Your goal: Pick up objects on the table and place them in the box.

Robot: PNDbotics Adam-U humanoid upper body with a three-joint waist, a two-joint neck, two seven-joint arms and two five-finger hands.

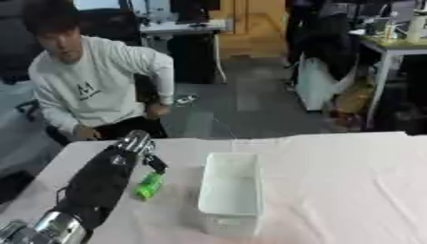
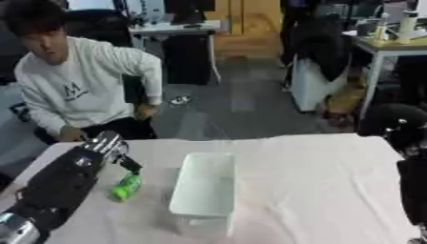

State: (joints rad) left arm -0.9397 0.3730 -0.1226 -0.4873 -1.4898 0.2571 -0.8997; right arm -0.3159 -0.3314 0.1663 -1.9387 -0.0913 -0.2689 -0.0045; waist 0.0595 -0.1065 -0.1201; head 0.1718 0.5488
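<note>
One green object (image 1: 149, 185) (bottle-like), one white box (image 1: 233, 190) beside it, left hand (image 1: 133, 145) above — fingers unreadable.

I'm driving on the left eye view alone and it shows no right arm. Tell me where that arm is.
Observer: The right arm shows only in the right eye view, black, at the picture's right edge, by the table's right side.
Operator: Report its hand.
Observer: I can't make a hand out; I see a rounded black top end, and the arm below it runs off the bottom.
Operator: Say whether it's near the box.
Observer: No. It is well apart from the box, with bare cloth between.
</note>
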